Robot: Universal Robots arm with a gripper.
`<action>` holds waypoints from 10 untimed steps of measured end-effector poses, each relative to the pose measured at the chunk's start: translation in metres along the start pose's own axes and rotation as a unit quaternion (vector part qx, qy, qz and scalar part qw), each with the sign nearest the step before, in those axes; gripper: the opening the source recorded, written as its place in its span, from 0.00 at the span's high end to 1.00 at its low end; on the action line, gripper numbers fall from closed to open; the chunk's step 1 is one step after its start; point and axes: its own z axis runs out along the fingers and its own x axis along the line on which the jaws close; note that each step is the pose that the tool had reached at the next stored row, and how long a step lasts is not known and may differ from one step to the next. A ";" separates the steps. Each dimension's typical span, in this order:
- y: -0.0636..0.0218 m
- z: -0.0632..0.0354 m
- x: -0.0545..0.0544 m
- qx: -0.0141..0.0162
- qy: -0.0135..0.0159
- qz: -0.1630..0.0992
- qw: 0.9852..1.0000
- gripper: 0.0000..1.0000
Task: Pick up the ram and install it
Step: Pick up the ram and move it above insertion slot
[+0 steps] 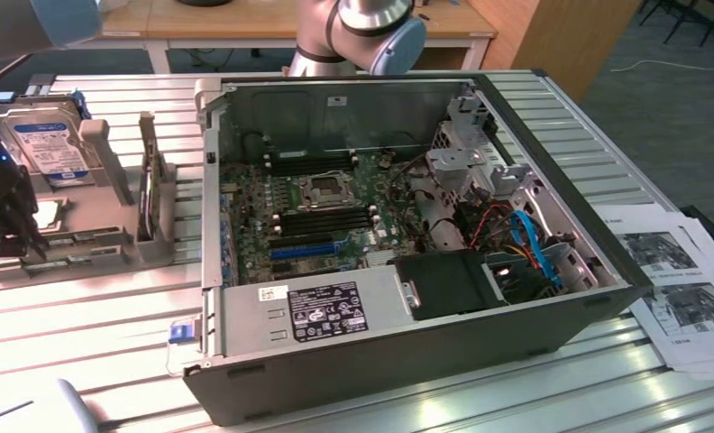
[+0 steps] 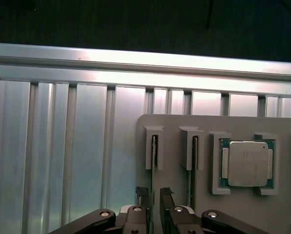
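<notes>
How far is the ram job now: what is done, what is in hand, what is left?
Done: the open end effector is lined up over the ram. In hand: nothing; the ram stands in its grey holder. Left: gripping, lifting, installing in the motherboard.

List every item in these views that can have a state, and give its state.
gripper, open, over the ram
ram, on edge in the holder, not lifted
second stick, on edge in the holder
processor, flat in the holder
computer case, side open
hard drive, propped on edge
</notes>
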 end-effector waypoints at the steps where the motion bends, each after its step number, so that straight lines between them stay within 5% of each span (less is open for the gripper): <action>1: 0.0000 0.0012 0.000 0.000 0.000 0.000 1.000 0.76; 10: -0.0008 0.0040 0.000 0.001 0.000 0.000 1.000 0.76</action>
